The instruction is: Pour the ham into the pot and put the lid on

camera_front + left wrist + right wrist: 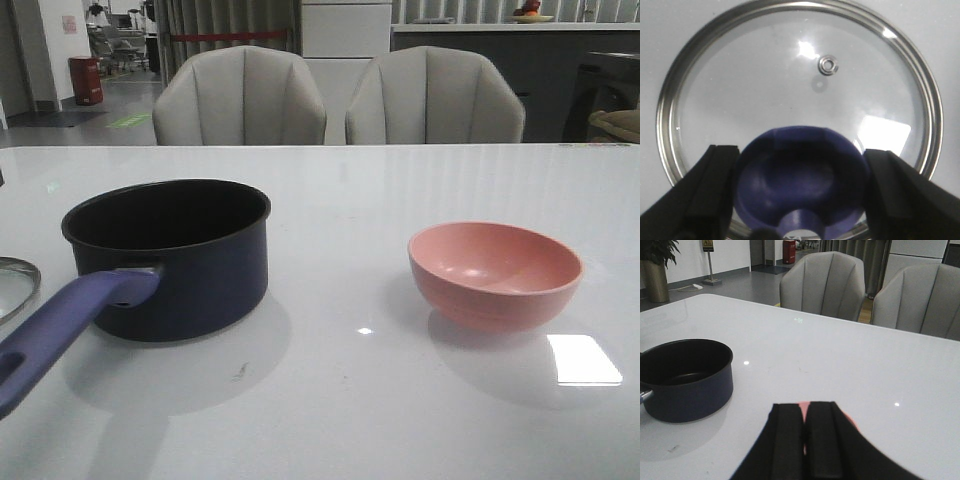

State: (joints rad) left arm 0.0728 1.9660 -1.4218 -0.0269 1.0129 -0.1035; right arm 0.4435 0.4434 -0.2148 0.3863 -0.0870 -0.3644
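Two views disagree on coverage: front view shows only a sliver of the lid (14,288) at the tabletop's (400,400) left edge, beside the pot (170,255); left wrist view shows it whole. Left claw (800,195) gripping, fingers flanking the knob (800,175). Right claw (807,440) clenched, empty, over the pink bowl (495,272). Ham not visible.

Two pale grey, channel-backed upholstered chairs (239,97) (434,96) stood behind the glossy white table (340,400), far beyond the grippers. A red bin (86,80) sat on the grey floor (120,115); ceiling light glared off the tabletop.
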